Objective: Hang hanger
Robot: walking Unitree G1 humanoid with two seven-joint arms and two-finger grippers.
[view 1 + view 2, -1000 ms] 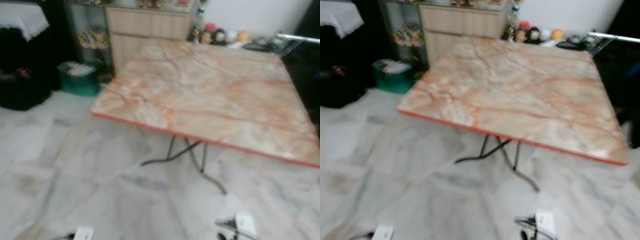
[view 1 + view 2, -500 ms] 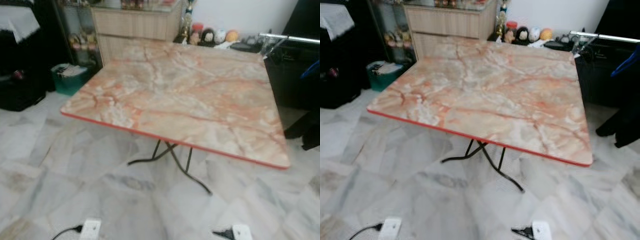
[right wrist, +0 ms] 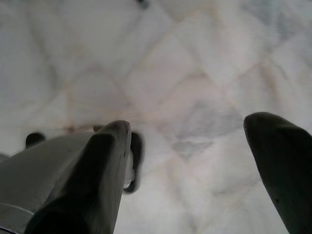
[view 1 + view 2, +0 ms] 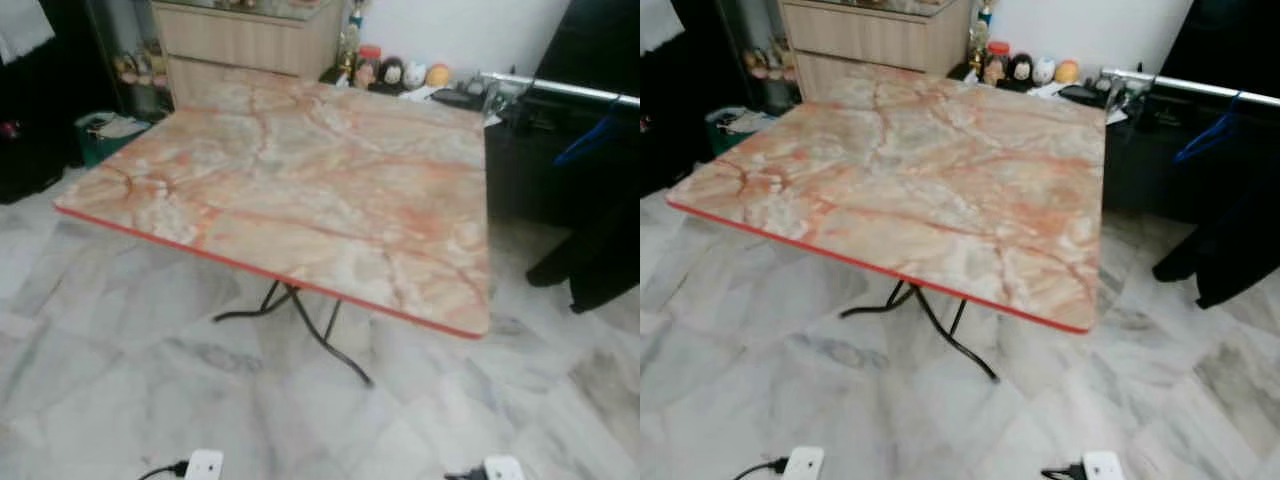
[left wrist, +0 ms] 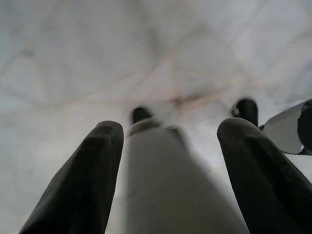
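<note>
At the far left a green bin [image 4: 105, 133] sits on the floor [image 4: 90, 340] beside a dark piece of furniture. Next to it, against the back wall, stands one wooden cabinet [image 4: 245, 45] with drawers. In the middle of the room is one folding table [image 4: 290, 190], its top a pink and orange marble pattern edged in red, standing on thin black crossed legs [image 4: 300, 320]. Nothing lies on the table top.

Behind the table's far corner a row of small round figures [image 4: 1025, 68] sits in front of the white wall; I count about four, though they are too small to be sure. To the right runs one silver rail [image 4: 1195, 88] over dark furniture, and one blue hanger [image 4: 1205, 140] hangs from it, with black clothing [image 4: 1240, 240] drooping below to the floor.

Down at the bottom edge, two white blocks with black cables show over the pale marble tiles, one on each side.

The left gripper [image 5: 170, 165] hangs high over the floor, its two black fingers [image 5: 83, 180] spread wide with nothing between them. The right gripper [image 3: 195, 165] likewise points at the tiles, fingers [image 3: 97, 180] far apart and empty.
</note>
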